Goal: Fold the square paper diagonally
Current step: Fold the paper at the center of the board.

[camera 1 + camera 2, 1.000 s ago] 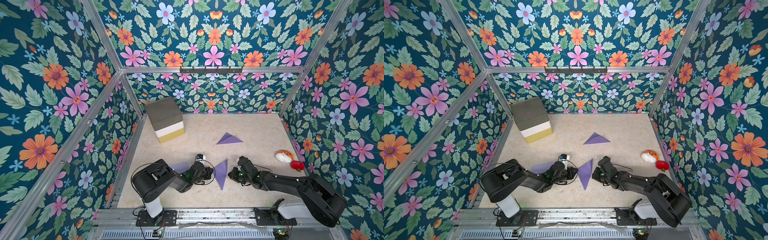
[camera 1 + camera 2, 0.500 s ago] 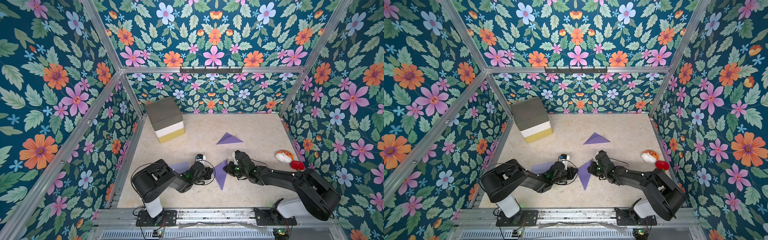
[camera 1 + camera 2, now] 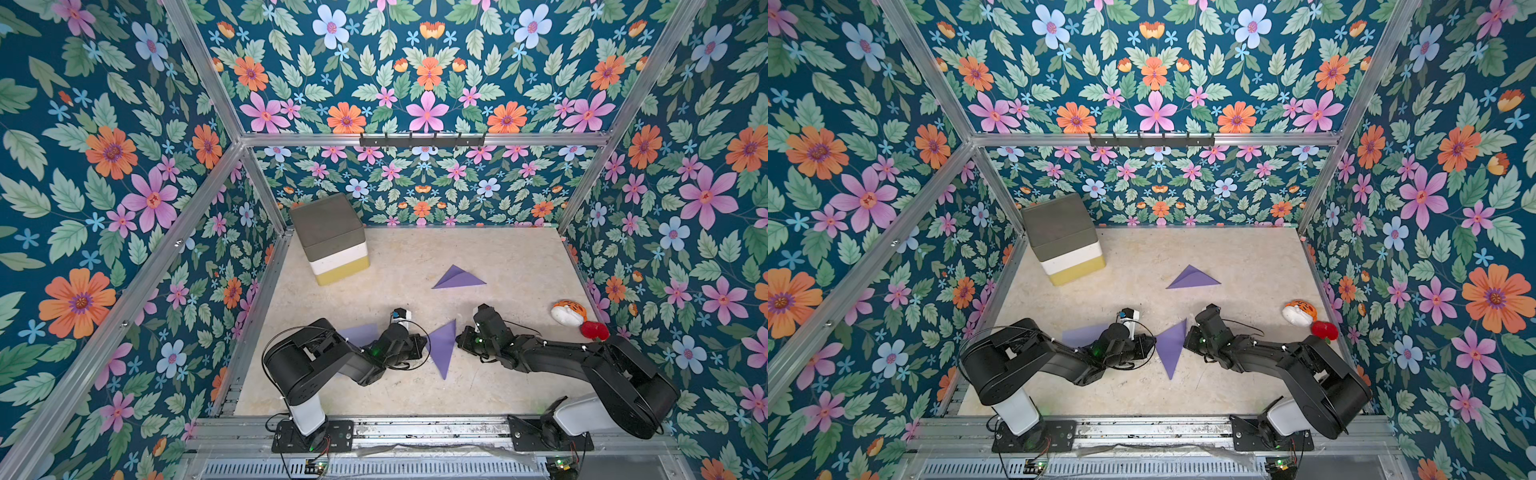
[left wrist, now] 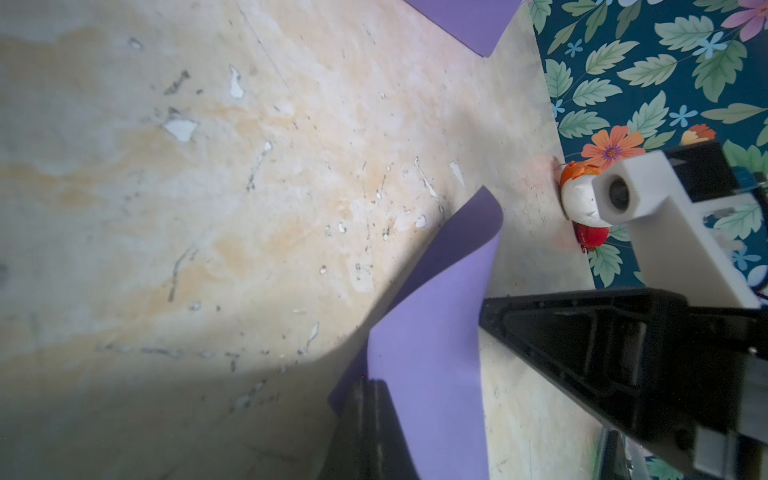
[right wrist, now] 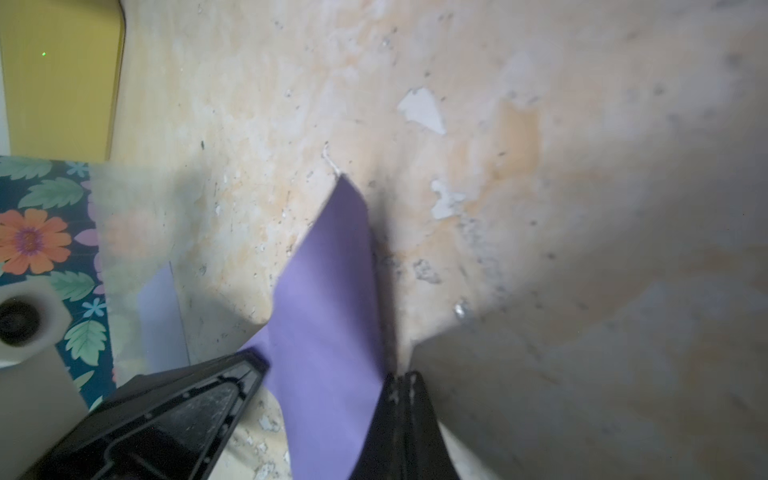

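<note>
The purple paper (image 3: 442, 347) is folded over into a long, thin triangle. It sits near the front middle of the tabletop (image 3: 498, 257), with one sharp tip pointing at the front edge. It is not flat; it bends and curves up. The left end effector (image 3: 424, 343) and right end effector (image 3: 458, 341) pinch its two sides.

Beige table (image 3: 511, 253) carries folded purple paper (image 3: 457, 279), block (image 3: 332, 237), plush toy (image 3: 568, 312).
</note>
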